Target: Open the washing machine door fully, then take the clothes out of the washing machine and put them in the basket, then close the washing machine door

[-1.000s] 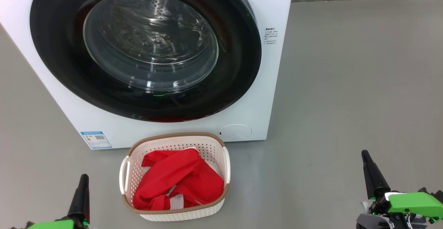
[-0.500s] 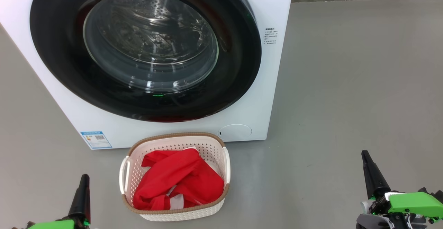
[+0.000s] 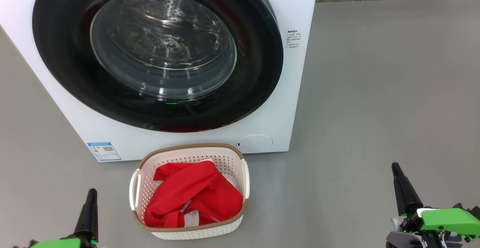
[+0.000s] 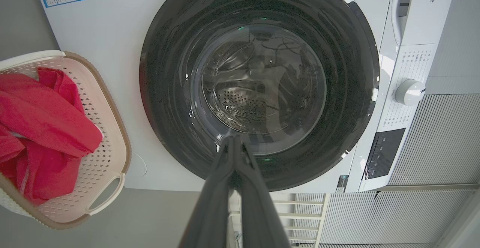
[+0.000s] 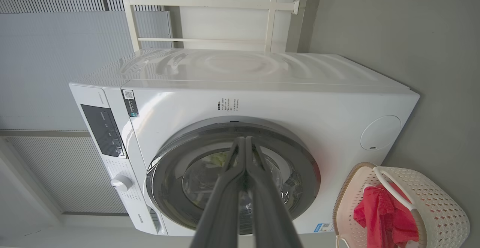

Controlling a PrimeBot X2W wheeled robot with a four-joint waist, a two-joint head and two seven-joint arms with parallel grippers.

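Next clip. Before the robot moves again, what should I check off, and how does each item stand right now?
1. Door flush against washer: ok.
2. Door latched: cannot tell.
3. No red visible in drum through the glass: ok.
4. Clothes inside basket, none on floor: ok.
5. Left gripper shut, empty, clear of door: ok.
6. Right gripper shut, empty, clear of door: ok.

Top of the washing machine cut off by the head view's upper edge, blue label sticker print too small to read, basket floor hidden under the clothes
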